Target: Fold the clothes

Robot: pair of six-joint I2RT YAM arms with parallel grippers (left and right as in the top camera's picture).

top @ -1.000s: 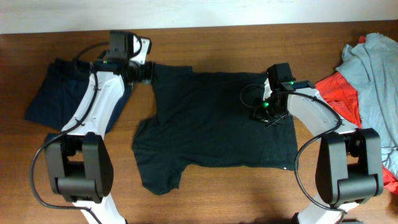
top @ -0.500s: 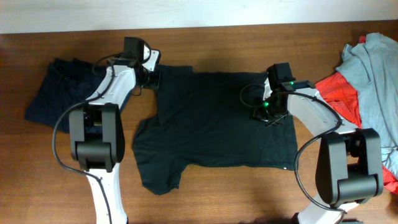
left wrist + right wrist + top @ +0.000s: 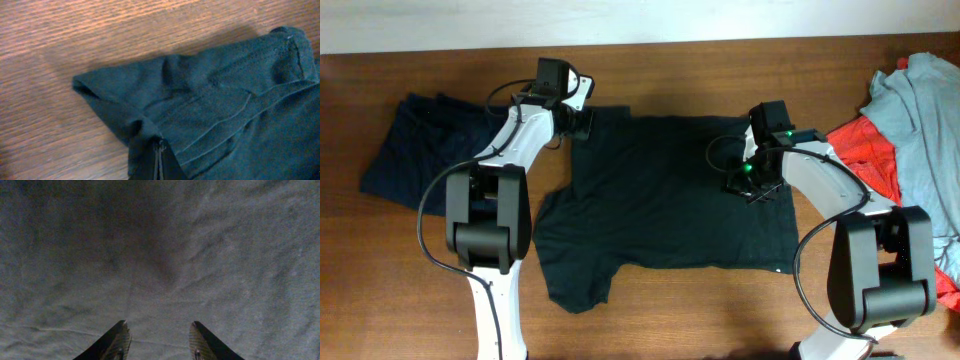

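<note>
The dark navy-black T-shirt (image 3: 670,200) lies spread flat in the middle of the table, its lower left sleeve (image 3: 570,280) sticking out toward the front. My left gripper (image 3: 582,122) is at the shirt's top left sleeve (image 3: 200,100). In the left wrist view its jaws (image 3: 160,152) are pressed together, with the sleeve's bunched edge caught at the tips. My right gripper (image 3: 752,182) rests on the shirt's right part. The right wrist view shows its fingers (image 3: 116,340) apart over bare fabric, nothing between them.
A dark navy garment (image 3: 410,150) lies folded at the far left. A loose pile with red cloth (image 3: 865,160) and light grey-blue cloth (image 3: 920,110) sits at the right edge. Bare wooden table (image 3: 720,310) runs along the front.
My left gripper has moved down and slightly right to the T-shirt's top left sleeve and shut there. The right arm has not moved.
</note>
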